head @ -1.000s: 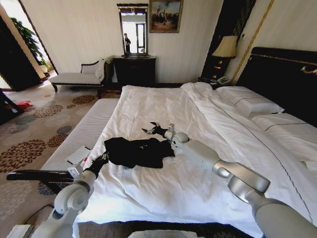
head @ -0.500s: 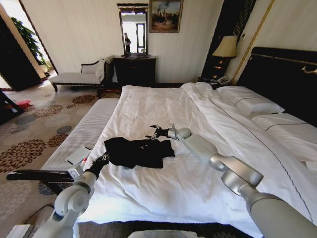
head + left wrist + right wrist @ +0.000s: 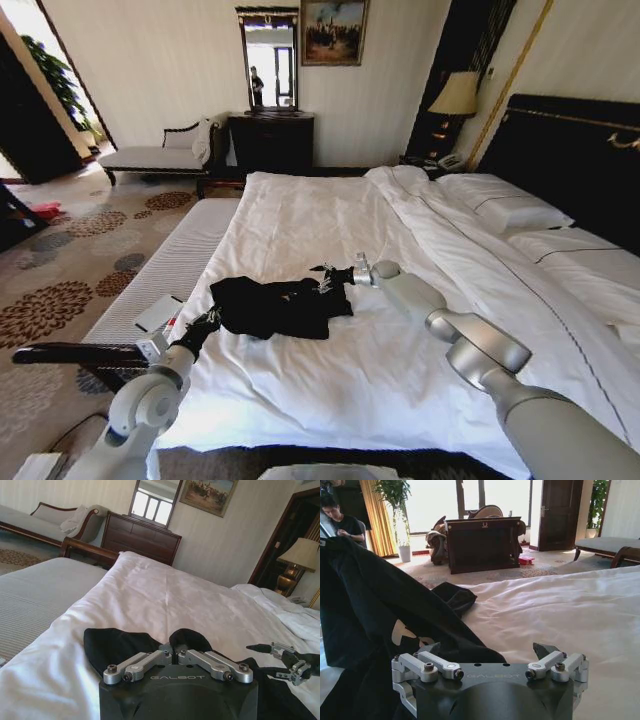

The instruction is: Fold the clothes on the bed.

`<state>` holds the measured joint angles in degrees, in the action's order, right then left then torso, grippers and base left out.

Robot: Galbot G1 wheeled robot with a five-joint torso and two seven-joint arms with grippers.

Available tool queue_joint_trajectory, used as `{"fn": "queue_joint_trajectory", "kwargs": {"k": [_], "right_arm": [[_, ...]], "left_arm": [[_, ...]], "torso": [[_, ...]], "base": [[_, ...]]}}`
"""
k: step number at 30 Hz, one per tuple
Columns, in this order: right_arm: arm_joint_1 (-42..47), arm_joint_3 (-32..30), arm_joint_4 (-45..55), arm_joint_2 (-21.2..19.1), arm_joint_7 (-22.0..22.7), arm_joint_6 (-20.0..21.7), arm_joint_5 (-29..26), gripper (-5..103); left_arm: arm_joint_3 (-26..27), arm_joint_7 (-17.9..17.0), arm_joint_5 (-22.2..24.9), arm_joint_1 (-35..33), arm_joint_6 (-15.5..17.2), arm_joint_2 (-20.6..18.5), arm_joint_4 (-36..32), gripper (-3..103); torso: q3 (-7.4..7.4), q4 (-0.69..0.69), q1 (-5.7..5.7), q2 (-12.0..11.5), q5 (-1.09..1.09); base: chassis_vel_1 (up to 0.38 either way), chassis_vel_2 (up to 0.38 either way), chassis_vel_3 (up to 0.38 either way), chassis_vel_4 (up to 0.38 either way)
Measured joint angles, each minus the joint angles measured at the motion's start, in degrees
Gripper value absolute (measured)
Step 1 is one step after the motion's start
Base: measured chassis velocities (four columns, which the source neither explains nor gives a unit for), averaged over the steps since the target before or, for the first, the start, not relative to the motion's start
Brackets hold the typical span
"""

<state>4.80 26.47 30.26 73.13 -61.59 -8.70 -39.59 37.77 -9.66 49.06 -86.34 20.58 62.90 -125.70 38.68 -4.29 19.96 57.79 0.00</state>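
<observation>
The clothes, a black T-shirt (image 3: 278, 306), lie crumpled on the white bed (image 3: 330, 205) near its left edge. My left gripper (image 3: 207, 322) is at the shirt's left end; the left wrist view shows that gripper (image 3: 175, 651) shut on a raised fold of the black shirt (image 3: 115, 642). At the shirt's far right corner my right gripper (image 3: 329, 277) hangs open, just above the fabric. In the right wrist view the right gripper (image 3: 487, 651) has its jaws spread wide, with the black shirt (image 3: 365, 595) draped beside one finger and a bit of white print showing.
A folded-back white duvet (image 3: 450, 245) and pillows (image 3: 505, 210) lie to the right, under the dark headboard (image 3: 570, 150). A grey striped bench (image 3: 170, 262) holding a flat white item (image 3: 158, 312) runs along the bed's left edge. A chaise (image 3: 150, 155) and a dresser (image 3: 272, 140) stand beyond.
My right gripper has slid to the right and slightly lower along the shirt's far edge. The left arm and the shirt have stayed put.
</observation>
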Motion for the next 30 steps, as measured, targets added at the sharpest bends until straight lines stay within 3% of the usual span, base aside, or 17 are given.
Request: {"fn": "queue_joint_trajectory", "kwargs": {"k": [5, 9, 15, 21, 22, 24, 29, 30], "right_arm": [[-0.5, -0.3, -2.5, 1.0, 0.8, 1.7, -0.2, 100], [-0.9, -0.3, -4.4, 1.2, -1.8, 3.1, -0.2, 103], [-0.8, -0.5, -5.3, 1.0, -6.4, 3.6, -0.2, 79], [-0.5, -0.5, -5.7, 1.0, -11.7, 3.8, 0.3, 63], [-0.5, -0.6, -5.7, 1.1, -12.3, 3.8, 0.3, 52], [-0.5, -0.6, -5.7, 1.2, -12.4, 3.8, 0.3, 52], [-0.5, -0.6, -5.8, 1.2, -12.4, 3.5, 0.2, 31], [-0.5, -0.6, -5.7, 1.1, -12.4, 3.4, 0.1, 31]], "left_arm": [[0.4, 0.0, 0.0, -0.3, 0.0, 0.0, -0.5, 1], [0.6, 0.0, -0.1, -0.4, 0.0, 0.1, -0.7, 1], [0.4, 0.0, -0.3, -0.4, 0.0, 0.4, -0.7, 1], [0.3, 0.0, -0.5, -0.3, 0.0, 0.6, -0.7, 1], [0.2, 0.0, -0.6, -0.4, 0.0, 0.6, -0.7, 1], [0.2, 0.0, -0.7, -0.4, 0.0, 0.7, -0.7, 1], [0.3, 0.0, -0.7, -0.4, 0.0, 0.7, -0.7, 1], [0.3, 0.0, -0.8, -0.4, 0.0, 0.7, -0.7, 1]], "torso": [[0.0, -0.02, 0.0, 0.0, 0.0], [0.0, -0.02, 0.0, 0.0, 0.0], [0.0, -0.02, 0.0, 0.0, 0.0], [0.0, -0.03, 0.0, 0.0, 0.0], [0.0, -0.02, 0.0, 0.0, 0.01], [0.0, -0.02, 0.0, 0.0, 0.0], [0.0, -0.02, 0.0, 0.0, 0.0], [0.0, -0.02, 0.0, 0.0, 0.01]], "base": [[0.0, 0.0, 0.0, 0.0], [0.0, 0.0, 0.0, 0.0], [0.0, 0.0, 0.0, 0.0], [0.0, 0.0, 0.0, 0.0], [0.0, 0.0, 0.0, 0.0], [0.0, 0.0, 0.0, 0.0], [0.0, 0.0, 0.0, 0.0], [0.0, 0.0, 0.0, 0.0]]}}
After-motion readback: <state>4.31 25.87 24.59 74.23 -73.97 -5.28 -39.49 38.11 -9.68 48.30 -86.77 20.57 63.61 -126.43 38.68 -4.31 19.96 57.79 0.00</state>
